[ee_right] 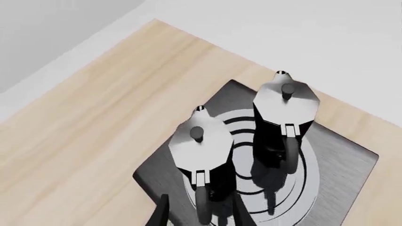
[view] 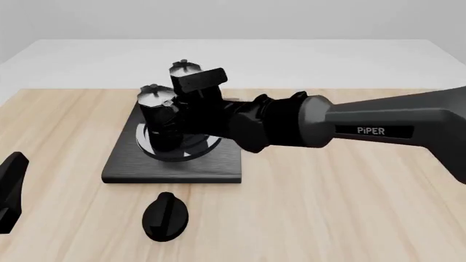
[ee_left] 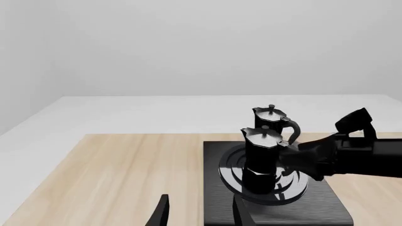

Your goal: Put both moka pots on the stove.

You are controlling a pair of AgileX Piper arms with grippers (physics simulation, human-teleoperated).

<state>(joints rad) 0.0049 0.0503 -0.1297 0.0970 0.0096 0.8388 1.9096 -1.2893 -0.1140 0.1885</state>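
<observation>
Right end effector (ee_right: 196,214) sat at near pot's (view: 158,117) handle, fingers either side, grip unclear; left end effector (view: 10,188) parked apart at surface (view: 350,207) edge, fingers parted, holding nothing. Both pots, far pot (view: 185,73) included, stood upright on stove (view: 174,166). Knob (view: 165,216) lay just before stove

Bright, even, diffuse light; renders are sharp throughout, without blur or edge distortion. Soft glare sheens the moka pots' (ee_right: 199,139) silvery lids; shadows are faint.
</observation>
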